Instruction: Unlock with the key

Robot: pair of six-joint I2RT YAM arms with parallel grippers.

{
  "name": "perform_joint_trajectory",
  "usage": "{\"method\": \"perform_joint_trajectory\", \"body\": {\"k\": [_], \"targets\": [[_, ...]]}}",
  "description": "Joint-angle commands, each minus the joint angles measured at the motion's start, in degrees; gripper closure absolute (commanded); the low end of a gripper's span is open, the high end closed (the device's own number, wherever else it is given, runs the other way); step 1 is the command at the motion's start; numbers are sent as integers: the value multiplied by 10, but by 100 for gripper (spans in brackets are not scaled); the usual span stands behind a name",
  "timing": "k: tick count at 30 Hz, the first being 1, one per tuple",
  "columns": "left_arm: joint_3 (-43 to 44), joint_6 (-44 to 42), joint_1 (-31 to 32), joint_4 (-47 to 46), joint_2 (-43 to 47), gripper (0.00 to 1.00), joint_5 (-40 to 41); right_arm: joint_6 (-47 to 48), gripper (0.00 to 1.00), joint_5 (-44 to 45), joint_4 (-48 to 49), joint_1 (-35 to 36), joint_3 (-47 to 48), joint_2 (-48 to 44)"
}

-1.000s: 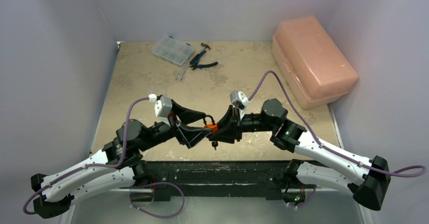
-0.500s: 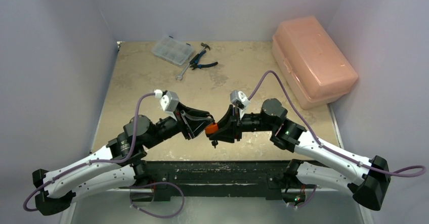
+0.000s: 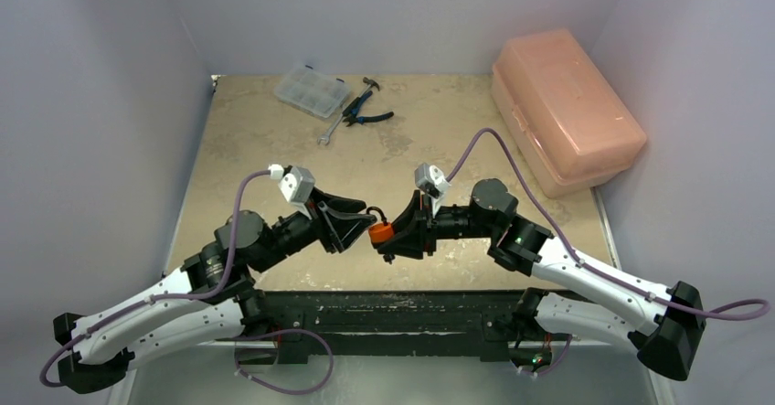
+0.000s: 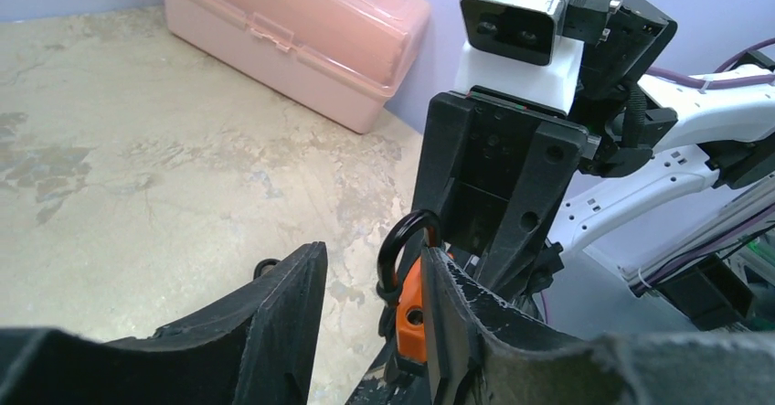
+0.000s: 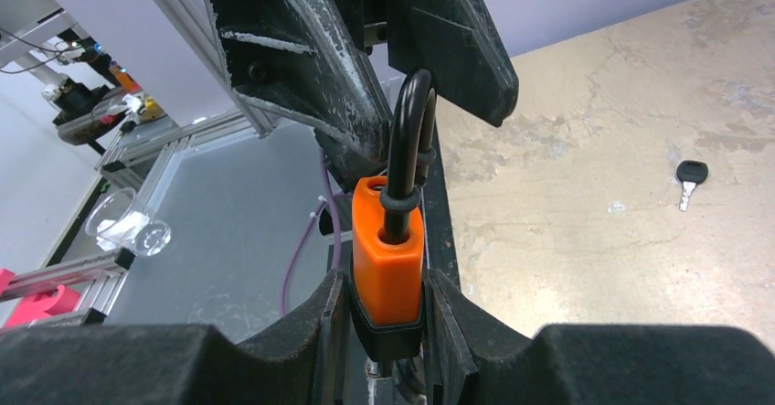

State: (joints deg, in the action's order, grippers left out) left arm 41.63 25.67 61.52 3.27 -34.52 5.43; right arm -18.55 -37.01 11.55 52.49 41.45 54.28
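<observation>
Lock: The orange lock (image 5: pixel 388 259) is up in the air, in the middle of the top view and low in the middle of the right wrist view. It does not rest on the table (image 3: pixel 274 149).
Right gripper: The right gripper (image 5: pixel 388 288) is closed part way onto the lock's body, with one finger on each flat side. I think it grips there so the lock cannot spin or drop.
Loop: The black loop (image 5: pixel 408 122) sticks out past the fingers toward the other arm, so that arm can reach it. I cannot tell if the loop is clicked shut.
Left gripper: The left gripper (image 4: pixel 375 257) is part way open and holds nothing. Its fingers sit one on each side of the loop. One finger is just beside the loop, but I cannot tell if it touches. It looks ready to pinch or pull the loop.
Key: The key (image 5: pixel 690 178) lies flat on the table at the right of the right wrist view, well apart from the lock. No gripper has it. I think it must be picked up before the lock can be opened.
Pink box: The pink box (image 3: pixel 567 108) sits at the upper right of the top view, lid shut and out of the way.
Tools: A clear box (image 3: pixel 312 91) and pliers (image 3: pixel 366 111) lie at the top middle, far from both arms.
Writing: I can read no words or brand on the lock, the key, the boxes or the arms.
</observation>
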Motion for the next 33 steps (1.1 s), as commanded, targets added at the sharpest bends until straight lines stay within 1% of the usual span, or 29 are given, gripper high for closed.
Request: {"method": "perform_joint_trajectory", "body": {"k": [1, 4, 16, 24, 28, 30, 33], "targets": [[22, -16, -1, 21, 14, 56, 26, 10, 100, -9, 39, 3, 15, -5], [19, -16, 0, 23, 11, 59, 32, 9, 100, -14, 43, 3, 15, -2], [6, -16, -1, -23, -41, 60, 51, 8, 100, -23, 46, 3, 15, 4], [8, -19, 0, -88, -88, 60, 22, 2, 100, -36, 62, 3, 10, 16], [2, -26, -1, -123, -97, 59, -27, 0, 100, -41, 71, 3, 6, 17], [2, -28, 0, -125, -97, 60, -40, 0, 100, -42, 73, 3, 5, 15], [10, -36, -1, -95, -89, 59, -24, -1, 100, -29, 71, 3, 0, 4]]}}
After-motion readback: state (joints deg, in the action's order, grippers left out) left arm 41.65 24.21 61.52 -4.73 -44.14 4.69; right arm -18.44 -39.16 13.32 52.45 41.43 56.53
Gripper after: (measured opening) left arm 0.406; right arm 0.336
